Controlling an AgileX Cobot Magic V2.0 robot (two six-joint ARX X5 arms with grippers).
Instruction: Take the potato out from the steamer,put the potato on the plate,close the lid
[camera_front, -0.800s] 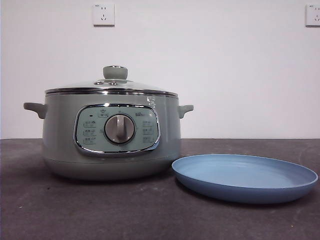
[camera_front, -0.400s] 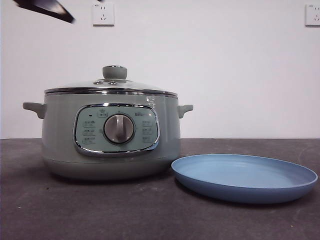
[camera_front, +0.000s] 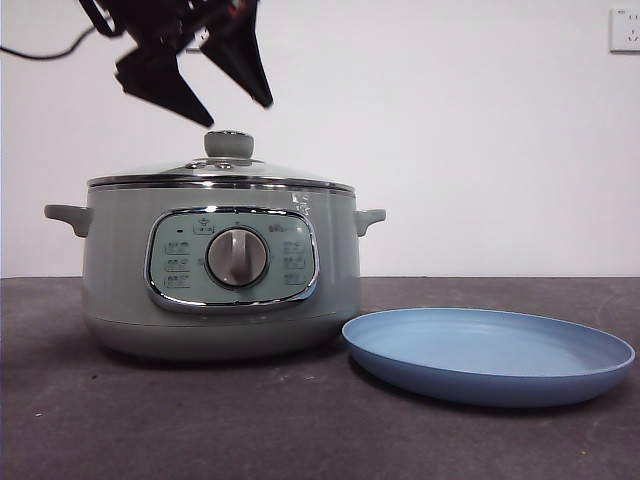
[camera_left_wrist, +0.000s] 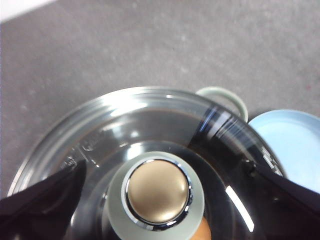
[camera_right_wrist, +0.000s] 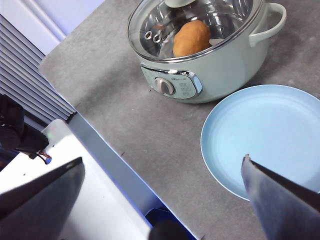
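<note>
While open, left tool (camera_front: 238, 112) above lid (camera_front: 220, 172)

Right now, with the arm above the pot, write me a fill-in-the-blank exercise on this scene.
1. The glass lid sits ____ the steamer.
2. The potato lies inside the ____.
3. The left gripper hovers with open jaws just above the lid's ____.
4. The light-blue plate holds ____.

Missing words: on; steamer; knob; nothing
</note>
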